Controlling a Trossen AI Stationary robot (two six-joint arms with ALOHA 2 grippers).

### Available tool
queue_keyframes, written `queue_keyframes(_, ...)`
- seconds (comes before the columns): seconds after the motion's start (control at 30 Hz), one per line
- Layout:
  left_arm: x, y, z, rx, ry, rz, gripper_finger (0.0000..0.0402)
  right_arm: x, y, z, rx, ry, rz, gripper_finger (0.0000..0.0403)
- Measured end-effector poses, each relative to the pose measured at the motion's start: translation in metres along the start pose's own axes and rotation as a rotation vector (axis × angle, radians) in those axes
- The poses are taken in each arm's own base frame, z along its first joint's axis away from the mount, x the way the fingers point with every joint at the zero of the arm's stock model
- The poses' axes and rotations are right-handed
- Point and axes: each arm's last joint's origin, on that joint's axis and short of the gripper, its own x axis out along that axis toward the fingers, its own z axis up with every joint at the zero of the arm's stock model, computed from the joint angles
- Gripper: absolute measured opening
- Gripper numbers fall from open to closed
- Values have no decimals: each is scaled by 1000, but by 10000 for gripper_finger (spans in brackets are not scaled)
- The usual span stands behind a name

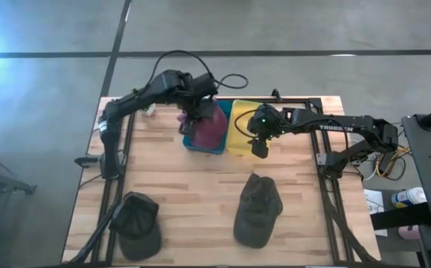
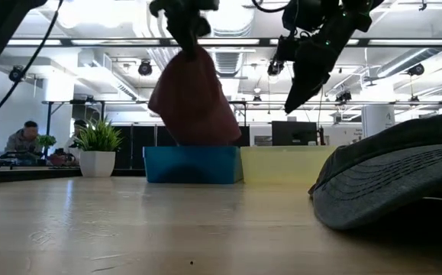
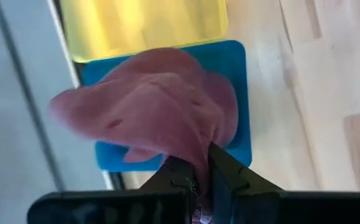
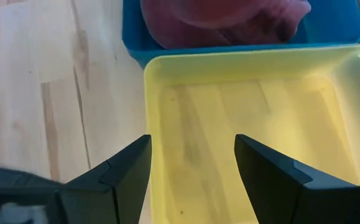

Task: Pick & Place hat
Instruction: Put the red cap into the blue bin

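The left gripper [image 1: 194, 112] is clamped on a maroon hat [image 1: 209, 126], which hangs above the blue bin [image 1: 205, 146] near the table's far edge, its lower folds dipping inside the bin walls. To finish well, lift until the cloth clears the bin, carry it out over the open table, then lower it there and let go. The right gripper [image 1: 260, 147] hovers with fingers spread over the empty yellow bin [image 1: 239, 128] just beside it. An olive cap [image 1: 257, 210] and a dark cap [image 1: 136, 222] lie near the table's front edge.
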Motion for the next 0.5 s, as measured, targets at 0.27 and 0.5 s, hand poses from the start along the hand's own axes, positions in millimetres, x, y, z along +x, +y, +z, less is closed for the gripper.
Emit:
queue_keyframes(0.27,-12,-7,-4,66,-8,43,19,-3,-4,4,73,-16,-7,226)
queue_keyframes(0.5,28,-12,-7,173,170,81,19,-5,-5,10,71,-59,-7,226)
